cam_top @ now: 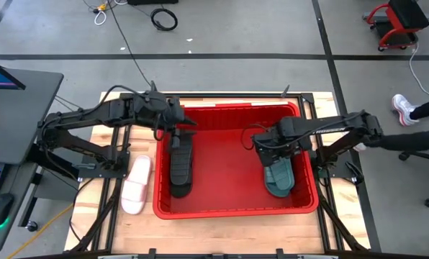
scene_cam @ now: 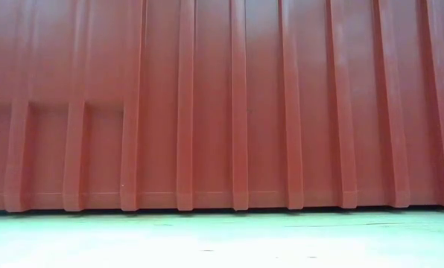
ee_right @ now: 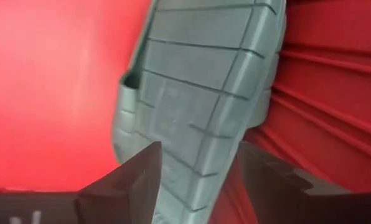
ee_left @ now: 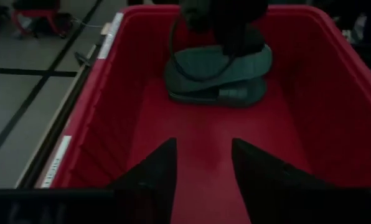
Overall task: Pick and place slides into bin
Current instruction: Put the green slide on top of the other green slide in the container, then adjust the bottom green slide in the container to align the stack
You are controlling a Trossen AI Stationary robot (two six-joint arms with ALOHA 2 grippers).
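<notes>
The red bin [cam_top: 236,106] fills the middle of the table, and its ribbed wall [scene_cam: 229,112] fills the low view. A black slide [cam_top: 181,162] lies on the bin floor at the left. A white slide [cam_top: 137,185] lies on the table outside the bin's left wall. My left gripper [ee_left: 204,146] hovers open over the bin's far left part [cam_top: 177,126], with nothing between its fingers. My right gripper [cam_top: 271,147] points down inside the bin at the right, part open around a dark teal slide [cam_top: 279,176]. My right gripper has the teal slide's far end [ee_right: 192,186] between its two fingers, coming from above and pointing down. The grooved sole [ee_right: 198,74] faces the wrist camera. The slide slants away below the fingers, its lower part [ee_left: 223,93] down on the bin floor by the right wall.
The bin's right wall [ee_right: 335,93] stands close beside the teal slide. Bare bin floor [ee_left: 204,130] lies between the two slides. A desk with a monitor [cam_top: 13,86] stands left of the table. A person's shoe [cam_top: 403,109] shows on the floor at the right.
</notes>
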